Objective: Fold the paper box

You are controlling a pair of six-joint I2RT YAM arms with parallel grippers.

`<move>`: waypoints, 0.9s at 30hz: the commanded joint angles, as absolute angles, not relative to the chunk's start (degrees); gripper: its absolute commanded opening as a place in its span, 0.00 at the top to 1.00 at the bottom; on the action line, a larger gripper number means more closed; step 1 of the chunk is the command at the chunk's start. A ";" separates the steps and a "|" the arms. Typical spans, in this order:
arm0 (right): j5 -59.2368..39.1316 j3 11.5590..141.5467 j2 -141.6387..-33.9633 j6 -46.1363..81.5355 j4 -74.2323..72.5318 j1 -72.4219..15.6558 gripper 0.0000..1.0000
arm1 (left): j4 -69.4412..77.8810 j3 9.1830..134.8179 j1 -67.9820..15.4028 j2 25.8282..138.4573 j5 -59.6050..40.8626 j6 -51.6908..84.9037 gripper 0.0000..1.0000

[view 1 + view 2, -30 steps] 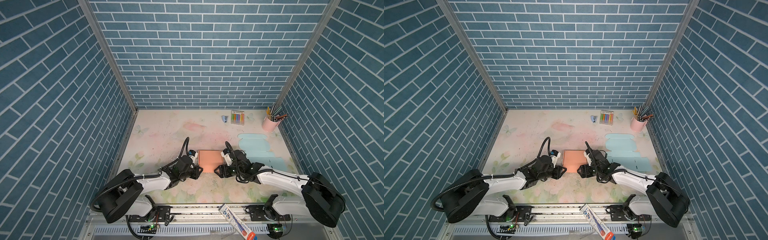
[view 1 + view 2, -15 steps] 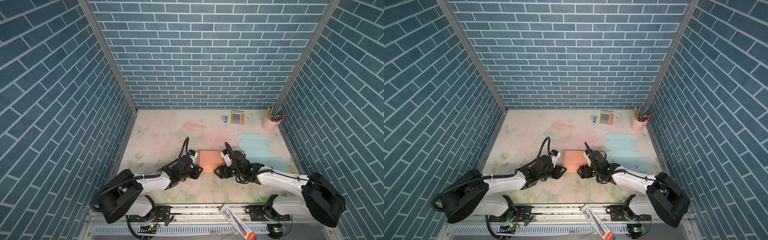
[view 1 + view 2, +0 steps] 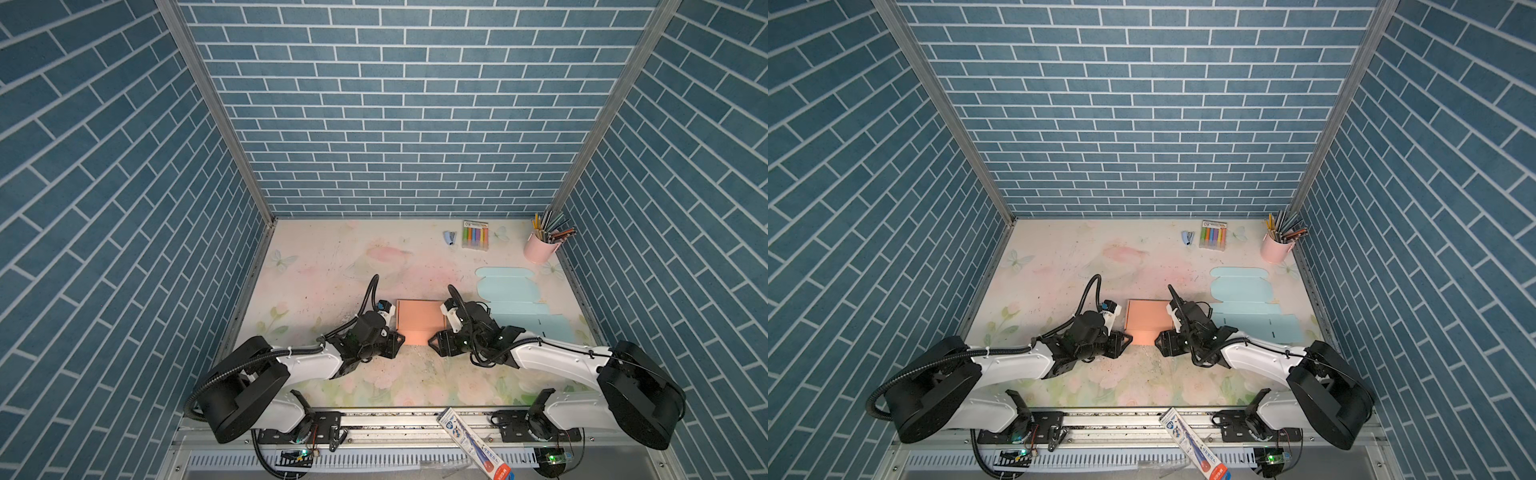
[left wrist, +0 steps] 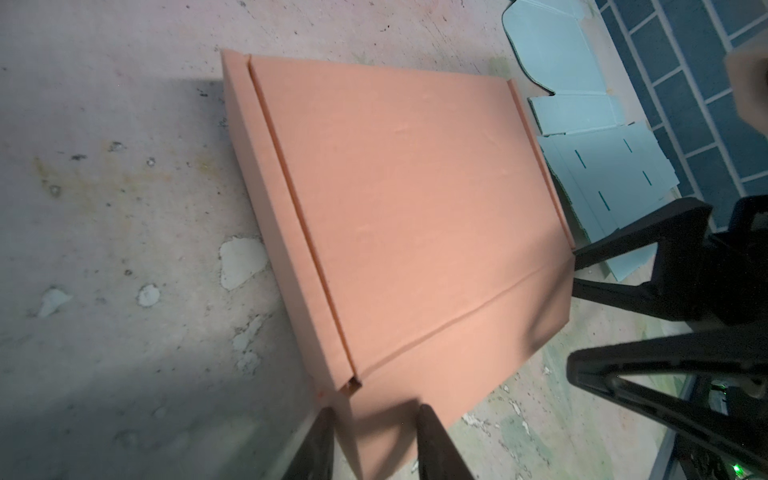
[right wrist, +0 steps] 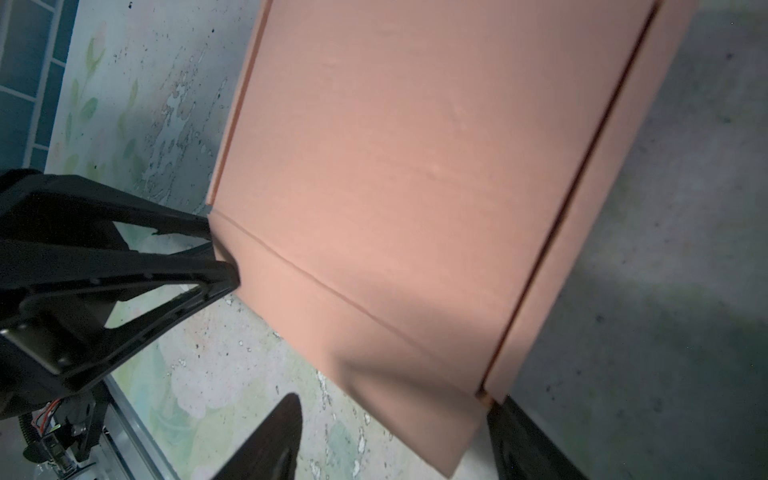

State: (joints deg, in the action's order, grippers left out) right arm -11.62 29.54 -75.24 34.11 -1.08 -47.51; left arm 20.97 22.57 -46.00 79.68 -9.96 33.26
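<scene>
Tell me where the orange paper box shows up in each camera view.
In a top view: orange paper box just below centre.
In a top view: just below centre too.
Left wrist: in the middle of the picture.
Right wrist: fills much of the picture.
Landmark: light blue sheet, in both top views and left wrist only.

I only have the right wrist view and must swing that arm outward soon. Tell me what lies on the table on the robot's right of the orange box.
Observer: A flat light-blue box blank lies close beside the orange box there; I cannot tell whether they touch.
Operator: Report anything standing upright beyond it.
Observer: A pink cup of pencils stands in the far right corner, apart from the blank.
Operator: Name one more thing back there.
Observer: A pack of coloured markers lies flat, left of the cup.
</scene>
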 commanded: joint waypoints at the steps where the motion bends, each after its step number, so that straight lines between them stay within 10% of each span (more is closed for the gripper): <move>1: -10.23 28.86 -76.19 33.07 -1.58 -47.81 0.30 | 22.06 21.84 -45.87 80.83 -8.57 32.53 0.66; 27: -6.55 31.06 -68.11 30.96 7.60 -47.81 0.17 | 17.25 19.37 -45.87 75.31 -8.32 32.17 0.67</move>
